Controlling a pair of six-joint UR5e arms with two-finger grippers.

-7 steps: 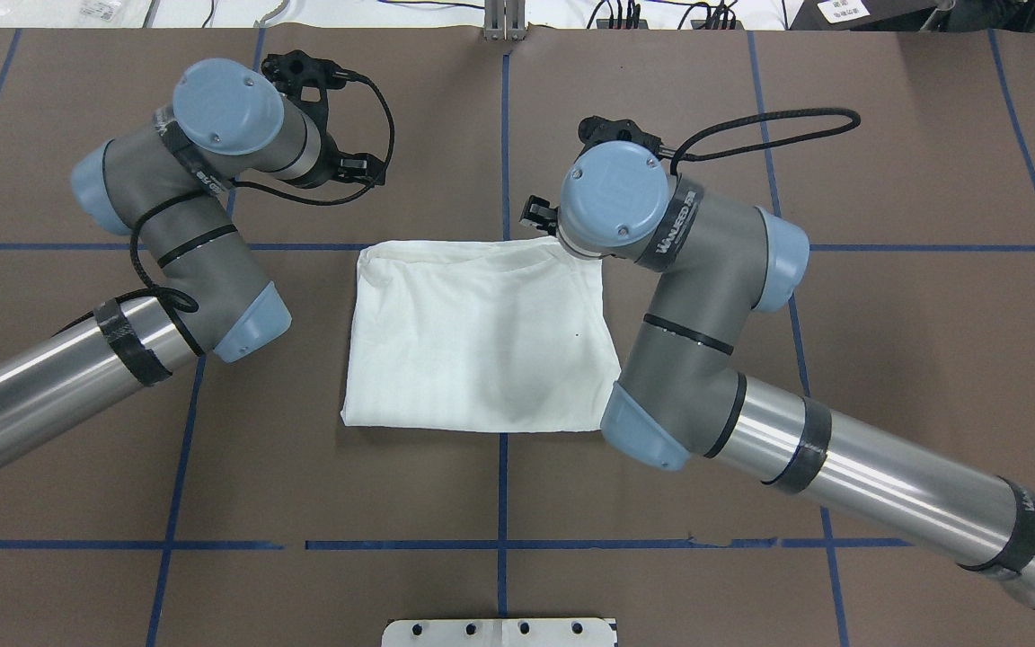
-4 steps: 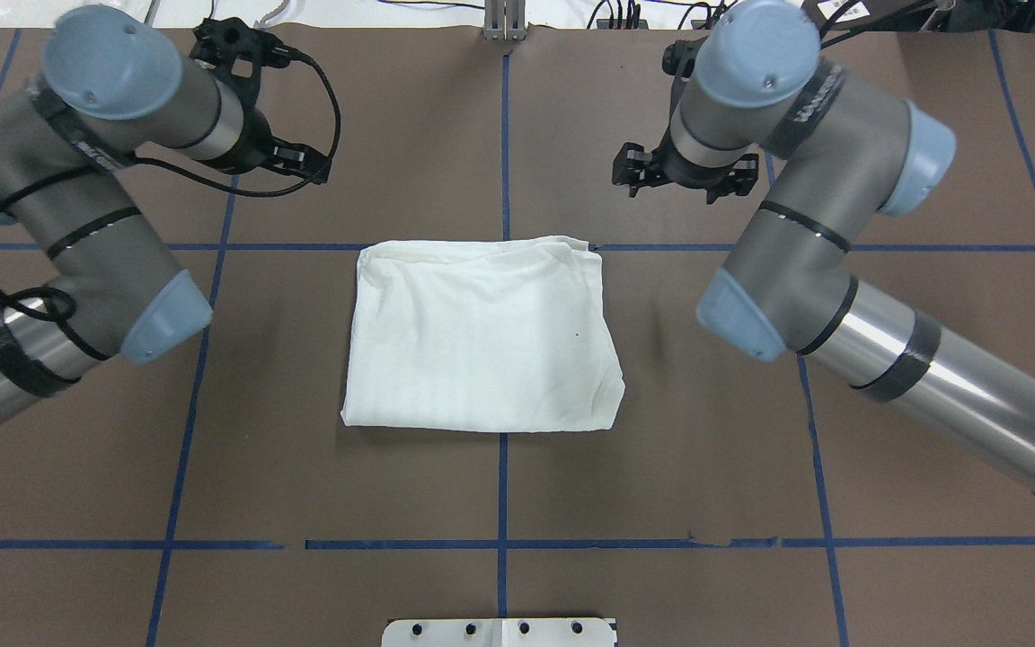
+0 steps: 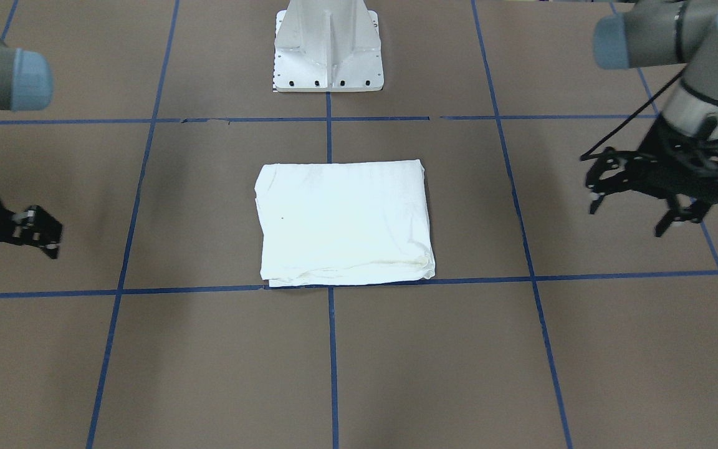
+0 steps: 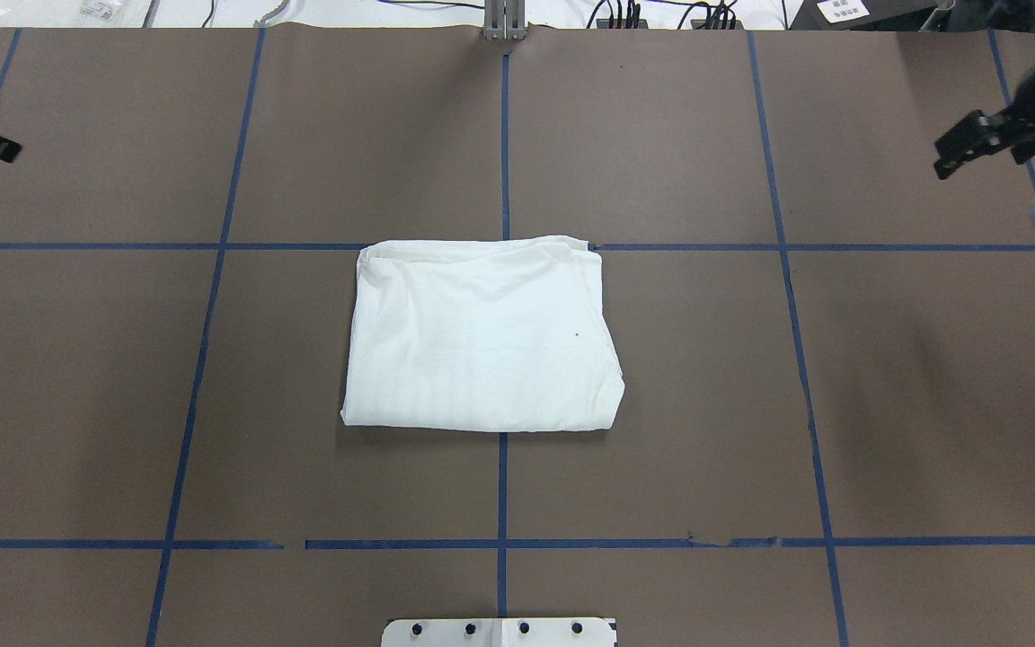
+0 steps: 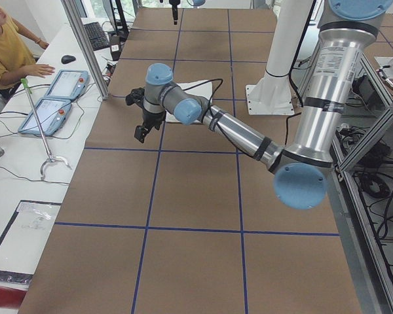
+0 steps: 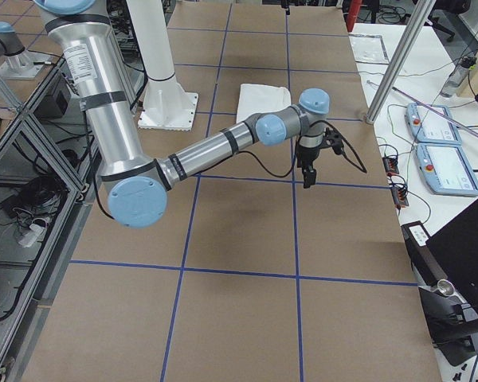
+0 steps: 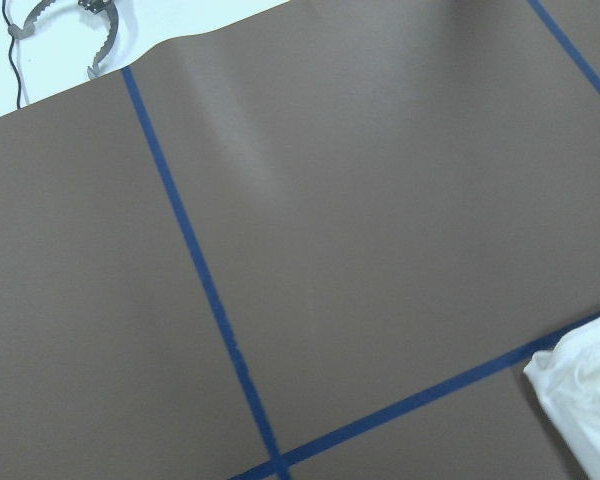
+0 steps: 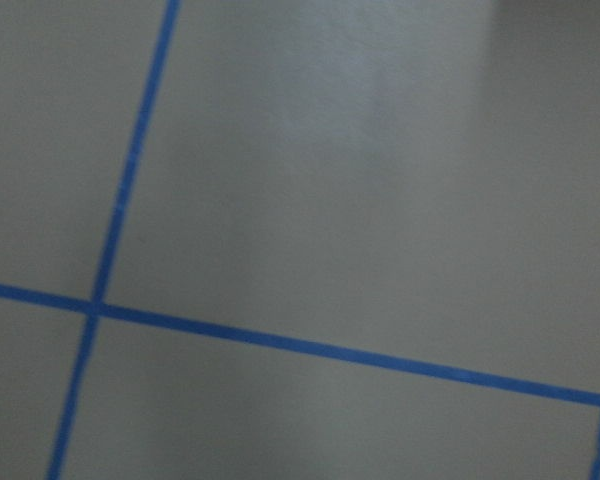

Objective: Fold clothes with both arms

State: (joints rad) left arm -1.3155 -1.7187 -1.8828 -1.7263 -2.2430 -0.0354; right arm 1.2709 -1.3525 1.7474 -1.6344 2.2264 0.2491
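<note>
Nothing legible; the sticker [image 5: 328, 63] on the left arm [image 5: 239, 135] is blurred.

Table [image 4: 706, 377] — brown top, blue tape lines [image 4: 501, 485] in a grid | white T-shirt [image 4: 482, 337] folded flat at centre, far edge along a tape line | white pedestal base [image 3: 329, 47] at robot side — apart from T-shirt

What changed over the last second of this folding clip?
The left hand swung farther out to its own side. The right hand left the far corner of the T-shirt and swung out to the opposite side. Both are open and empty. The folded T-shirt stayed put.
</note>
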